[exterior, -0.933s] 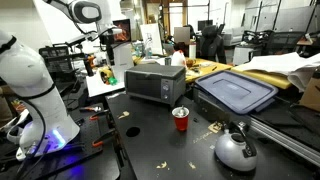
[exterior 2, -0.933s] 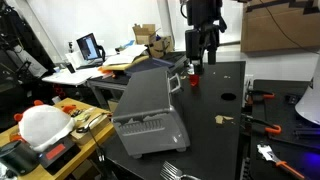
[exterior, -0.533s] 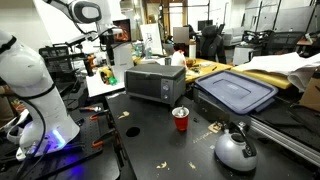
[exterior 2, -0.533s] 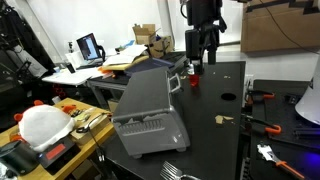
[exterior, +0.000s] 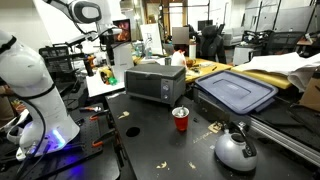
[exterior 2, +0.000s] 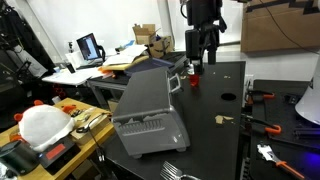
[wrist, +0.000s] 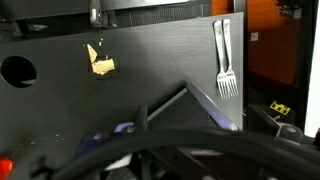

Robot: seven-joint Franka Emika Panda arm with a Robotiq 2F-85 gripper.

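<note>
Hanging jaws spread, empty; exterior view shows red cup [exterior 2: 195,73], wrist view forks [wrist: 225,60], crumb [wrist: 100,62] instead.

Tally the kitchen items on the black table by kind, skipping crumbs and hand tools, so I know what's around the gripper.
Toaster oven: 1
Red cup: 1
Kettle: 1
Fork: 2
Total: 5
</note>
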